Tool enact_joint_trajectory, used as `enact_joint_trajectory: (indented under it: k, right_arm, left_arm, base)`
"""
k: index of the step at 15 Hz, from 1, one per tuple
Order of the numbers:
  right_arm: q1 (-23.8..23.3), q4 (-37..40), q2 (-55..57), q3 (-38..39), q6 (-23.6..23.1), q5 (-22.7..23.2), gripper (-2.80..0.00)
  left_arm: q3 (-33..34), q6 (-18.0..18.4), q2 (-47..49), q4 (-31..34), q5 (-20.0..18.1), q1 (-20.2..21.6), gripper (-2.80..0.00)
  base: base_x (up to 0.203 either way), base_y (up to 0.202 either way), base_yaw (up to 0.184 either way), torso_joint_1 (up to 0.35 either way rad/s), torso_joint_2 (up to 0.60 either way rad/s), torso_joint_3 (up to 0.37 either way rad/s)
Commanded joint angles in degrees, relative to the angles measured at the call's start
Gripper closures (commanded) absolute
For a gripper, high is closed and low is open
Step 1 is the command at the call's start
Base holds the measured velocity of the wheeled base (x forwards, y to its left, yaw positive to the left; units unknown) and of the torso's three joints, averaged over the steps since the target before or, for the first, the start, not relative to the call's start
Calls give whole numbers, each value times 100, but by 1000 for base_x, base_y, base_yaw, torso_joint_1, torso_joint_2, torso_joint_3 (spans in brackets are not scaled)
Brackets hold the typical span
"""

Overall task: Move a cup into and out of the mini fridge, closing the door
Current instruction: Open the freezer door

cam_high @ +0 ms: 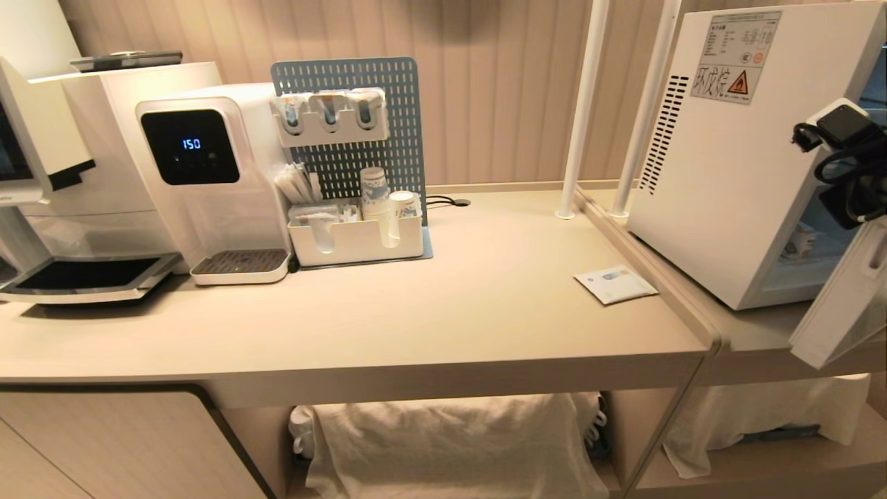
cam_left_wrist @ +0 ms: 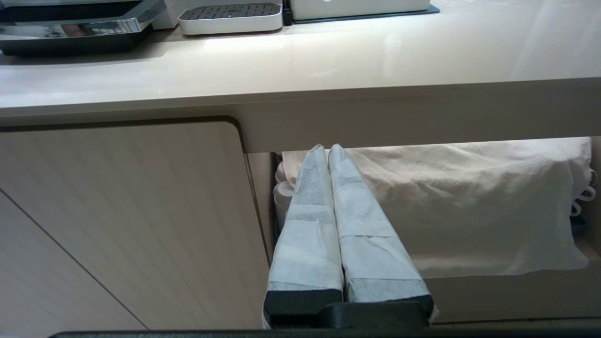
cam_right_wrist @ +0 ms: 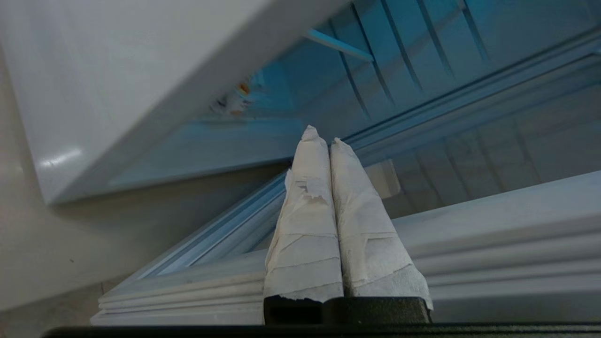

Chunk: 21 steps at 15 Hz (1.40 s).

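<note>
The mini fridge (cam_high: 734, 173) stands at the right on a lower counter, white, with black vent slots and a warning sticker. Its glass door (cam_high: 838, 305) hangs open towards me. The cup (cam_high: 800, 242) sits inside on the fridge floor, small and white with orange marks, and shows as the cup (cam_right_wrist: 232, 101) in the right wrist view. My right arm (cam_high: 842, 159) reaches in front of the opening. The right gripper (cam_right_wrist: 324, 136) is shut and empty, above the door's white frame (cam_right_wrist: 493, 225). My left gripper (cam_left_wrist: 327, 148) is shut and parked below the counter edge.
A water dispenser (cam_high: 201, 173), a coffee machine (cam_high: 69, 173) and a pegboard organiser with paper cups (cam_high: 357, 235) line the counter's back left. A white packet (cam_high: 615, 284) lies near the fridge. Two white poles (cam_high: 585, 104) rise beside it. A cloth (cam_high: 443, 443) covers the shelf below.
</note>
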Motion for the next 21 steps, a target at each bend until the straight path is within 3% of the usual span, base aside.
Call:
enact_joint_trajectory:
  k: [1,11,21]
  right_arm:
    - [35,-8,-244,244,-24,112,0]
    - [5,5,-564,569,-150,119,0]
    - [-629,-23,-1010,744,-740,72,0]
  left_arm:
    - [0,3,9,-1,0,-1,0]
    - [0,5,0,-1,0,-1,0]
    - [0,0,0,-1,0,-1,0]
  base:
    - [0,0,0,0,0,0]
    - [0,0,0,0,0,0]
    - [0,0,0,0,0,0]
